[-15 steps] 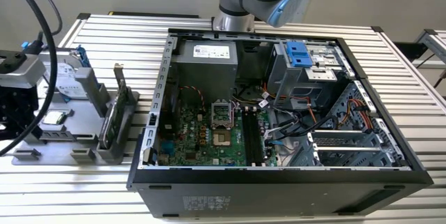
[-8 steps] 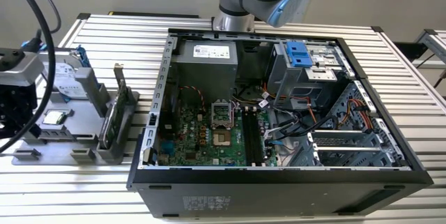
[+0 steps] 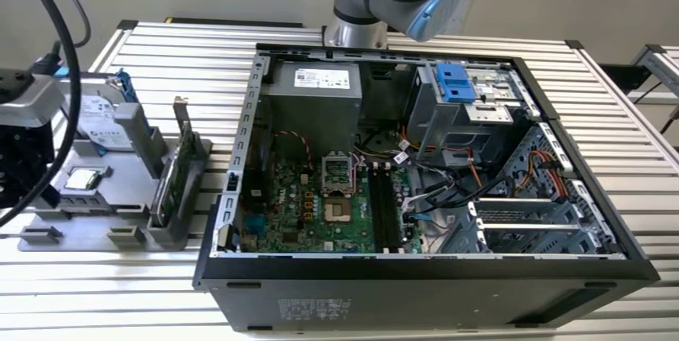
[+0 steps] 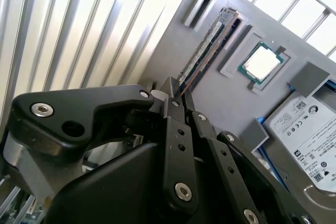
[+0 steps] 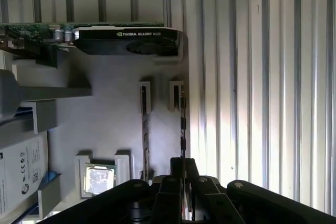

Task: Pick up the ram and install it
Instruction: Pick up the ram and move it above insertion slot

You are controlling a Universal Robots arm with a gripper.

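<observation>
The ram is a thin dark green stick seen edge-on, held in my gripper above the grey holder tray. In the first wrist view the ram runs from near a small bracket to between my fingertips. My gripper has its black fingers drawn together on the middle of the stick, and the gripper looks the same in the first wrist view. The open computer case holds the motherboard, whose long black memory slots lie beside the processor socket.
On the tray sit a square processor, a silver hard drive and an upright green expansion card. The card crosses the tray's end nearest the case. Ribbed aluminium table surrounds the tray and case.
</observation>
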